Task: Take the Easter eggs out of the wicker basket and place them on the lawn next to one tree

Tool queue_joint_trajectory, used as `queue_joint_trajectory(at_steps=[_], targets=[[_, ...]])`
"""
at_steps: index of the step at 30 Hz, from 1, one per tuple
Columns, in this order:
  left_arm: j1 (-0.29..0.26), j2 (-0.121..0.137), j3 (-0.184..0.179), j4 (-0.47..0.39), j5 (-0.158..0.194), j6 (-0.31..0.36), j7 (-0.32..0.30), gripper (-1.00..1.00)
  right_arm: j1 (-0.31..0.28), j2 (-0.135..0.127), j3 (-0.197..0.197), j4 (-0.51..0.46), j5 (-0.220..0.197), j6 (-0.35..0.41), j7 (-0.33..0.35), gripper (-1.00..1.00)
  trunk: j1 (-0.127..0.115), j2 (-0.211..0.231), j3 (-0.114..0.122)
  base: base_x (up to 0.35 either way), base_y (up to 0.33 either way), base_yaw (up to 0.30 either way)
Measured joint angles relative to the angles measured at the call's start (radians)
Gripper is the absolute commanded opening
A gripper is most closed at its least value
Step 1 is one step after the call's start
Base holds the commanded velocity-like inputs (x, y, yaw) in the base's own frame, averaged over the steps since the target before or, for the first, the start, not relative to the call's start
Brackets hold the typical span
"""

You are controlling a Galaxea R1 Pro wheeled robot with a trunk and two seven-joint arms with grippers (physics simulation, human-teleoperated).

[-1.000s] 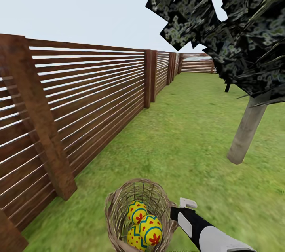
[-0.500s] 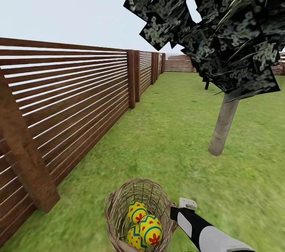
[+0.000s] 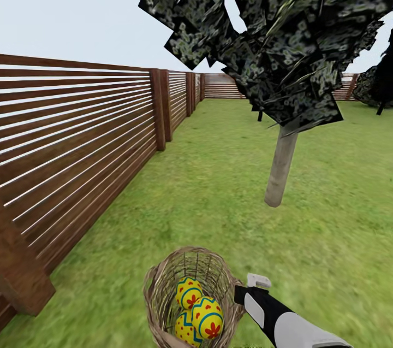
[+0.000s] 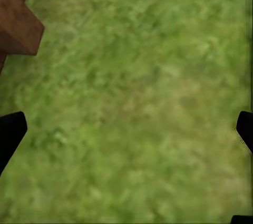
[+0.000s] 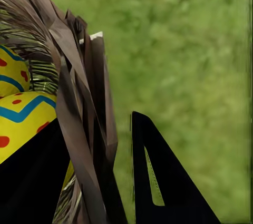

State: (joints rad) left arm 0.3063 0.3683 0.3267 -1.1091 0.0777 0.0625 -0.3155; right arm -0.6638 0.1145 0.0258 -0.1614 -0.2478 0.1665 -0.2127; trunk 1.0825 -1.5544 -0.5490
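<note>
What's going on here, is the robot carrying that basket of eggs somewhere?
It looks that way. The right gripper is clamped on the rim of the wicker basket, one finger inside and one outside the wall. All three Easter eggs are in the basket. The left gripper is open over bare lawn. A tree with a pale trunk stands ahead on the grass, with the fence running along the left.

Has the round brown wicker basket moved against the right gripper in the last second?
No. The wicker basket stays beside the right gripper; only the tree slid leftward, so the camera turned.
</note>
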Motion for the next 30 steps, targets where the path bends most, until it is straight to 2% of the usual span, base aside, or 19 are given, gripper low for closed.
queue_joint_trajectory(at_steps=[13,23,30], targets=[[0.0,0.0,0.0,0.0,0.0,-0.006,0.0,1.0,0.0,0.0,0.0,0.0,0.0,0.0,0.0,-1.0,0.0,0.0,0.0,0.0,-0.005,-0.273],[0.0,0.0,0.0,0.002,0.0,-0.007,0.005,1.0,0.0,0.0,0.0,0.0,0.0,0.0,0.0,-1.0,0.0,0.0,0.001,0.0,-0.159,-0.274],[0.0,0.0,0.0,0.002,0.0,-0.009,0.006,1.0,0.0,0.0,-0.001,0.0,-0.003,0.0,0.0,-1.0,0.0,0.0,0.004,0.019,-0.056,-0.276]])
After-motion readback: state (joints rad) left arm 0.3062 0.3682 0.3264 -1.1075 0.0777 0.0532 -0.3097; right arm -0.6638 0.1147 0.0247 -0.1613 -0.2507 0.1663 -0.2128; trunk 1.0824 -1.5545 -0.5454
